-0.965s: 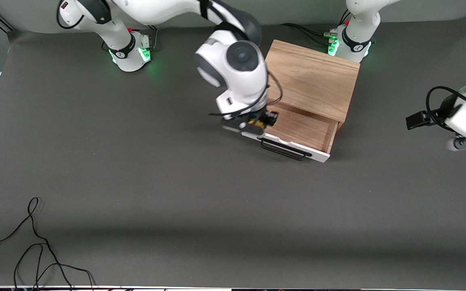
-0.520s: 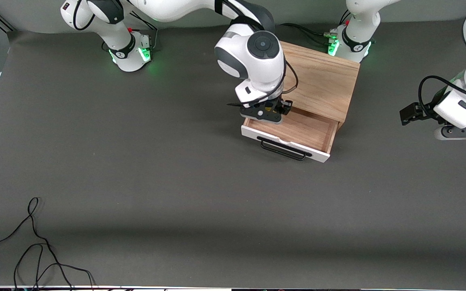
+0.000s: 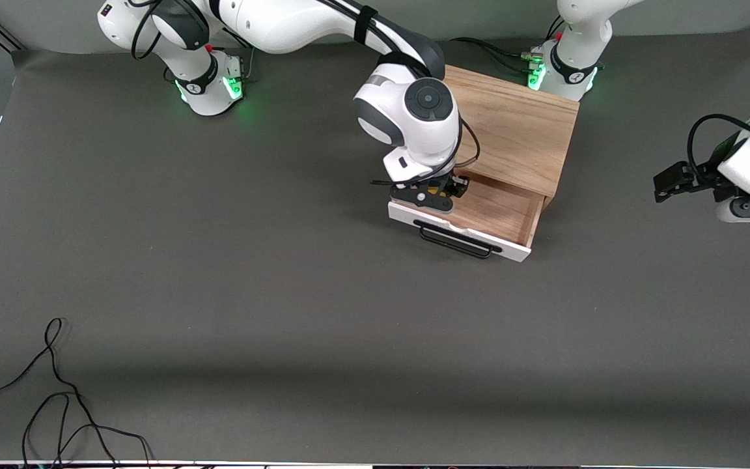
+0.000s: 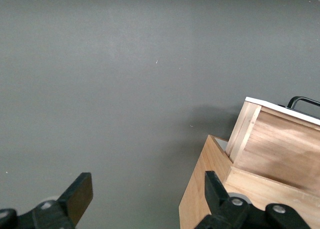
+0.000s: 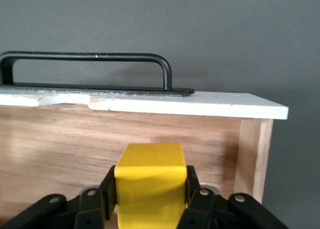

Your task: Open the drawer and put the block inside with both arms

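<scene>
The drawer [image 3: 499, 212] stands pulled out of the light oak cabinet [image 3: 518, 130], its white front and black bar handle [image 3: 456, 240] facing the front camera. My right gripper [image 3: 435, 192] is over the drawer's inside at the right arm's end, shut on the yellow block [image 5: 150, 181]. The right wrist view shows the block between the fingers above the wood floor, with the white front panel [image 5: 150, 103] and handle [image 5: 85, 59] past it. My left gripper [image 4: 145, 199] is open and empty, held off the cabinet's end toward the left arm [image 3: 749, 179].
A loose black cable [image 3: 56, 397] lies on the grey mat near the front camera at the right arm's end. The left wrist view shows the drawer's side [image 4: 280, 149] and bare mat.
My right gripper has carried the block from the drawer's front corner over the drawer's inside and come lower. The left gripper has shifted a little and stays off to the side.
</scene>
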### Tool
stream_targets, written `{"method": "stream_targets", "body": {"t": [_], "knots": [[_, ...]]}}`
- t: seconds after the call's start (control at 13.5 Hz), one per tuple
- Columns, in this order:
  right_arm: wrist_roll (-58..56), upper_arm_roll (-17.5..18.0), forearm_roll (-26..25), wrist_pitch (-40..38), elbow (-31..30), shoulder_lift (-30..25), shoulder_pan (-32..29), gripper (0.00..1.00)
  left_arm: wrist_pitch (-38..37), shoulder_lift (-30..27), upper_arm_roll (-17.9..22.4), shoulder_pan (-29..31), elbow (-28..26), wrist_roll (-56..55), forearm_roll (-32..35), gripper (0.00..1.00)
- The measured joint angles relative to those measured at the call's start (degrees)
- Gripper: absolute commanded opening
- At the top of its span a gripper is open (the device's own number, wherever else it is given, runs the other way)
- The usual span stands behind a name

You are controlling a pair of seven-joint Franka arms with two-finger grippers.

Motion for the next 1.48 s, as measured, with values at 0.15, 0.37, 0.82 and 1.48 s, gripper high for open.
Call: {"method": "stream_targets", "body": {"t": [0.15,0.37,0.82,1.48], "knots": [[0.0,0.0,0.0,0.5,0.0,0.7,0.1,0.00,-0.7,0.3,0.4,-0.6,1.0,0.6,-0.2,1.00],[0.1,0.0,0.0,1.3,0.0,1.5,0.1,0.05,-1.1,1.2,10.7,-11.4,1.4,0.6,-0.2,1.00],[1.2,0.0,-0.5,1.3,0.3,1.5,0.3,0.63,-1.0,1.5,24.7,-27.1,1.5,0.5,-0.3,1.00],[1.8,-0.4,-1.0,2.0,2.5,0.5,0.6,0.86,-1.2,1.5,25.3,-27.1,2.2,0.5,-0.3,1.00]]}}
